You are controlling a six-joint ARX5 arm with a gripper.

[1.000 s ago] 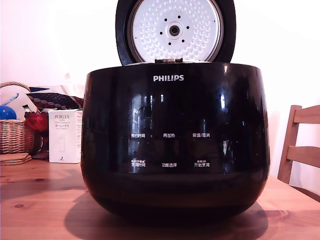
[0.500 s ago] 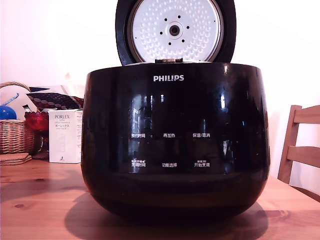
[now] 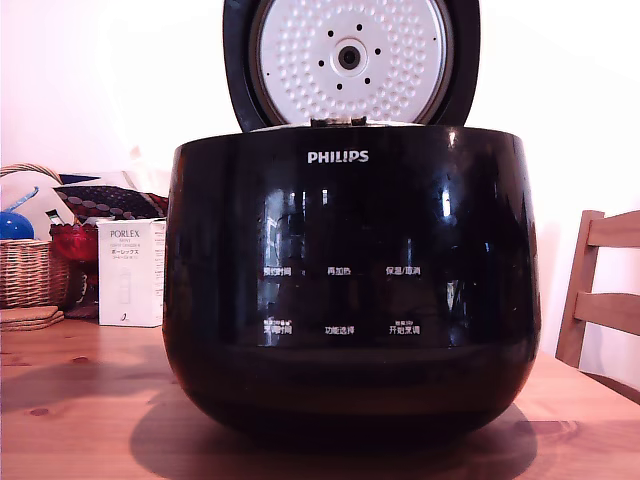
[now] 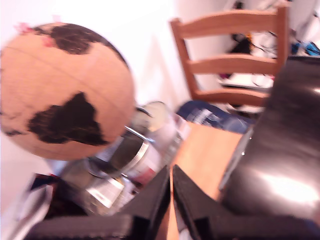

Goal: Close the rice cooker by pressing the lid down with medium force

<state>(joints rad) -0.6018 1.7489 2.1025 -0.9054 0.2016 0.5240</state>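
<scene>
Setting: domestic dining room. Indicators: wooden table (image 3: 80, 390), ladder-back chair (image 3: 600, 290), wicker basket (image 3: 28, 270), globe (image 4: 62, 90), household clutter.

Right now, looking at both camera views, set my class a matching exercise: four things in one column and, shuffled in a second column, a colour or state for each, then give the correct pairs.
Things
1. lid
2. rice cooker
3. box
4. gripper

Colour or state
A. white, with dark lettering, standing on the table
B. raised, dimpled pale underside facing the exterior camera
C. glossy black body with a white PHILIPS logo
D. dark fingers nearly together, holding nothing

Pairs: 1-B, 2-C, 3-A, 4-D
</scene>
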